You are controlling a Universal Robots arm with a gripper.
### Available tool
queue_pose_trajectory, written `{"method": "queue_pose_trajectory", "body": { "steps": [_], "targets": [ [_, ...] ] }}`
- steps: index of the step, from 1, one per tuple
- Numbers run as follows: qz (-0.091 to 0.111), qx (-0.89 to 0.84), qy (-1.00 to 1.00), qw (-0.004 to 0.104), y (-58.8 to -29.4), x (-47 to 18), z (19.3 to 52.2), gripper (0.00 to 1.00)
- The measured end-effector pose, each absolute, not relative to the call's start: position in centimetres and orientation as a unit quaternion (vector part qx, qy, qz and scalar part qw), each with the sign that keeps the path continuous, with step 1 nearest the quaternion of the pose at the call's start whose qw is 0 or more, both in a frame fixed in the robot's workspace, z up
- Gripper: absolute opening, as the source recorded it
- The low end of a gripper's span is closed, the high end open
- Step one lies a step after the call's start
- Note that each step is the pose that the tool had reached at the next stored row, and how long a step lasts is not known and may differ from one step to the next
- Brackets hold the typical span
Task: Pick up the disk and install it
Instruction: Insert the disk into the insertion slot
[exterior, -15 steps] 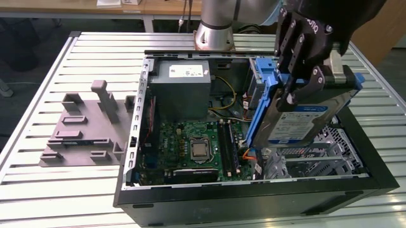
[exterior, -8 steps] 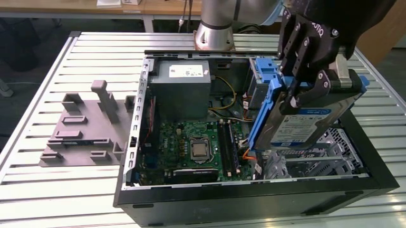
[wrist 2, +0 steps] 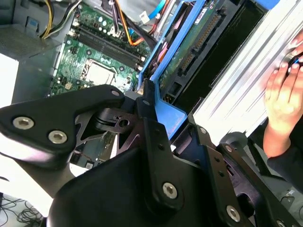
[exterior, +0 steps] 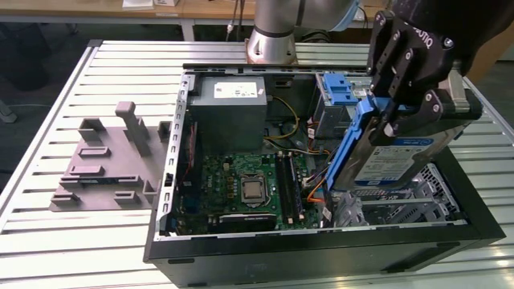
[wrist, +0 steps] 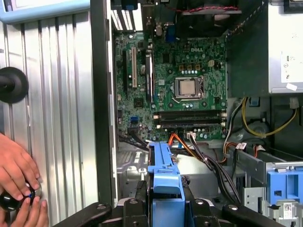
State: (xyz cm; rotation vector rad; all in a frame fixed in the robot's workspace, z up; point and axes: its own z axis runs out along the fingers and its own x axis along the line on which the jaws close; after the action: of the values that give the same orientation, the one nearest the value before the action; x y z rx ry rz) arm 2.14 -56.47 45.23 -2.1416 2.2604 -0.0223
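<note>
The disk (exterior: 391, 161) is a silver-grey drive with a blue-and-white label in a blue plastic bracket. It hangs tilted on edge over the open computer case (exterior: 321, 241), towards the exterior view's right. My gripper (exterior: 408, 115) is shut on its upper end, with black fingers (exterior: 437, 102) on either side of the bracket. The second wrist view shows the disk's green circuit-board underside (wrist 2: 189, 49) and blue frame between the fingers (wrist 2: 147, 120). The bracket's blue edge (wrist: 165, 177) shows in the first wrist view above the case's drive area.
Inside the case lie a green motherboard (exterior: 249, 183), a grey power supply box (exterior: 231, 114), loose cables (wrist: 208, 161) and a blue-latched drive bay (exterior: 339, 90). A grey moulded fixture (exterior: 108, 159) sits on the slatted table (exterior: 48, 241). A person's hand (wrist: 16, 182) rests on the table.
</note>
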Motion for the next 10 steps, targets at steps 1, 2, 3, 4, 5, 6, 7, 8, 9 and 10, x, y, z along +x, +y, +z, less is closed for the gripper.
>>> {"method": "queue_pose_trajectory", "body": {
  "steps": [1, 2, 3, 4, 5, 6, 7, 8, 9, 10],
  "targets": [
    [-0.007, -0.688, 0.726, 0.014, -56.5, 2.4, 45.2, 0.36],
    [-0.007, -0.688, 0.726, 0.014, -56.5, 2.6, 45.2, 0.36],
    [-0.007, -0.688, 0.726, 0.014, -56.5, 2.9, 45.2, 0.36],
    [-0.007, -0.688, 0.726, 0.014, -56.5, 3.1, 45.2, 0.36],
    [-0.007, -0.688, 0.726, 0.014, -56.5, 3.3, 45.2, 0.36],
    [-0.007, -0.688, 0.726, 0.014, -56.5, 3.5, 45.2, 0.36],
    [-0.007, -0.688, 0.726, 0.014, -56.5, 3.6, 45.2, 0.36],
    [-0.007, -0.688, 0.726, 0.014, -56.5, 3.8, 45.2, 0.36],
    [-0.007, -0.688, 0.726, 0.014, -56.5, 3.9, 45.2, 0.36],
    [-0.007, -0.688, 0.726, 0.014, -56.5, 4.0, 45.2, 0.36]
  ]
}}
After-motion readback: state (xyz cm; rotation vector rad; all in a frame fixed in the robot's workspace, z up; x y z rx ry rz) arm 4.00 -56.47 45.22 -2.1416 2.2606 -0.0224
